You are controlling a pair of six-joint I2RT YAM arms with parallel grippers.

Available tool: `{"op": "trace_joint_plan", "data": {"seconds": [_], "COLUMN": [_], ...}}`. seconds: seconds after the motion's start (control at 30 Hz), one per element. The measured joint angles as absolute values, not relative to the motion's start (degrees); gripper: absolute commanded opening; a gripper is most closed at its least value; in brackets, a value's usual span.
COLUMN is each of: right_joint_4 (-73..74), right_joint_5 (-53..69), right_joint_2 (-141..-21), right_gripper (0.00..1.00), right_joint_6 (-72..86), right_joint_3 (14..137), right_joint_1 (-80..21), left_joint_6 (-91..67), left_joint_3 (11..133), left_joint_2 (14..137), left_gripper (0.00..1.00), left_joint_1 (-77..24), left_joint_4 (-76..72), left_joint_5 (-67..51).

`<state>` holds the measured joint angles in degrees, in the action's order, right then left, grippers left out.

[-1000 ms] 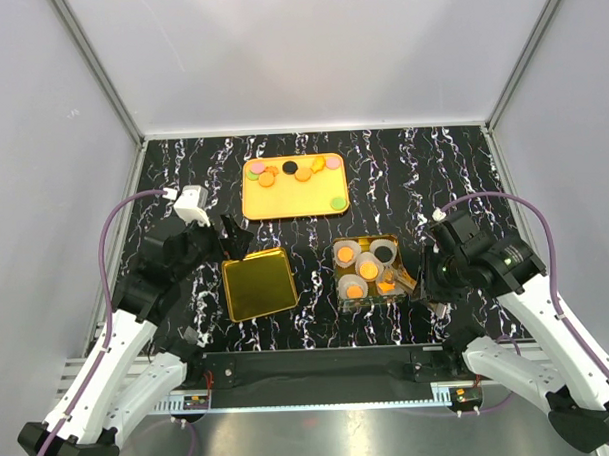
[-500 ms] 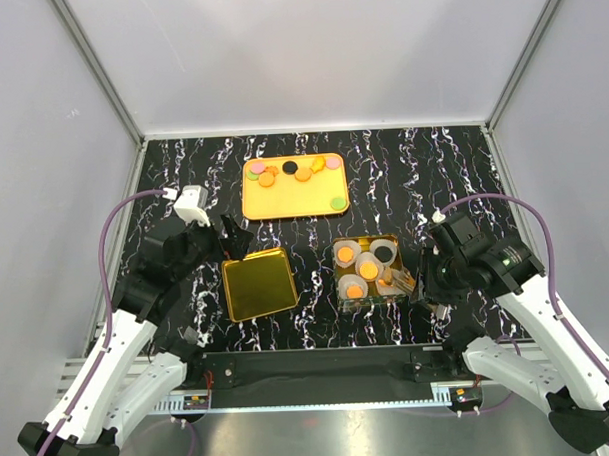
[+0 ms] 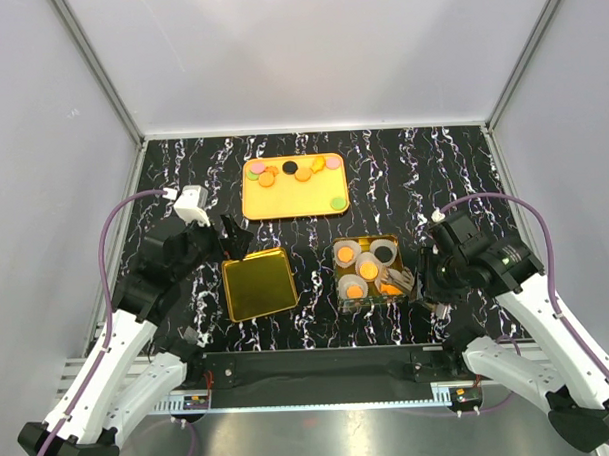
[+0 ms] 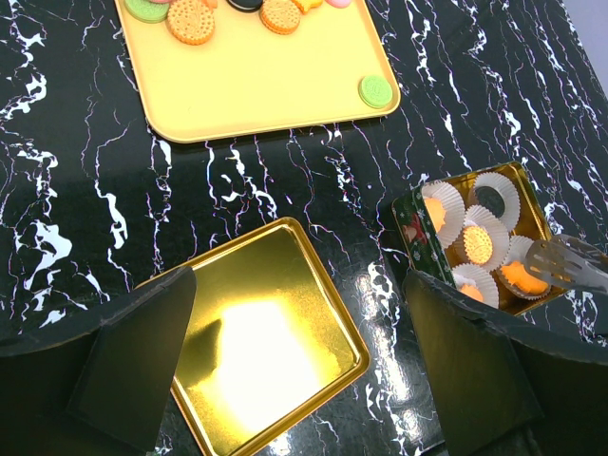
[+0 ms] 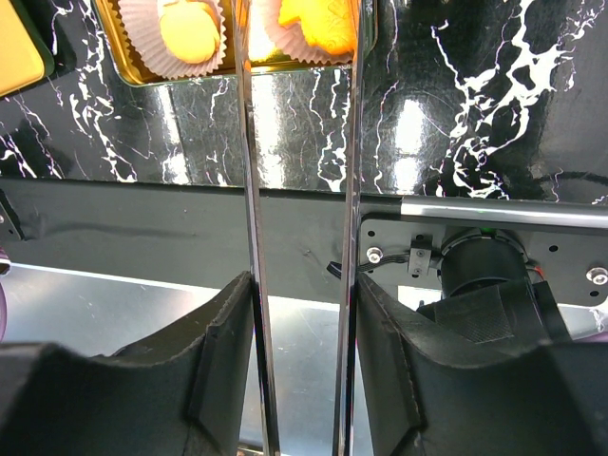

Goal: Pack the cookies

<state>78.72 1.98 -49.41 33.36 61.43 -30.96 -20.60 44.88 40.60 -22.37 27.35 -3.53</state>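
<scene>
— How do the jaws stand on each side?

— The left gripper is spread wide with nothing between its fingers, and it hangs above the gold square metal lid. The right gripper has its black fingers pressed against the outsides of the long thin metal tongs, so it is clamped on those. The two blades themselves stand apart.

— What is the biggest thing down there?

— The black marble-patterned table, streaked with white veins. At its far middle lies the yellow rectangular tray. Nearer, left of centre, the lid lies hollow side up, and to its right, a little apart, stands the gold square tin box.

— Where do the tongs reach?

— Their tips sit over the box's near right corner, on either side of a white pleated paper cup that holds an orange cookie. Whether the blades touch it I cannot tell.

— And where are the small flat round cookies?

— In two places. A cluster lies along the tray's far edge, mostly orange, with one black, some pink and some green. One more green one sits alone at the tray's near right corner. The others sit in the box, each in its own paper cup, most of them orange and one black.
</scene>
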Motion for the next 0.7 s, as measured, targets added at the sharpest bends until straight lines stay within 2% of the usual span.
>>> {"op": "trace_joint_plan", "data": {"seconds": [0.47,0.7], "right_joint_4": [78.65,72.58], "right_joint_5": [-0.84,0.62], "right_joint_2": [-58.15,-68.99], "right_gripper": [0.52,0.5], "right_joint_6": [30.11,25.41], "right_joint_3": [73.54,77.52], "right_joint_1": [-30.24,-19.31], "left_joint_6": [-20.6,-20.97], "left_joint_3": [44.88,44.88], "left_joint_2": [40.6,40.62], "left_gripper": [0.99,0.99], "left_joint_1": [-22.37,-22.37], "left_joint_4": [27.35,27.31], "left_joint_5": [-3.55,-4.32]}}
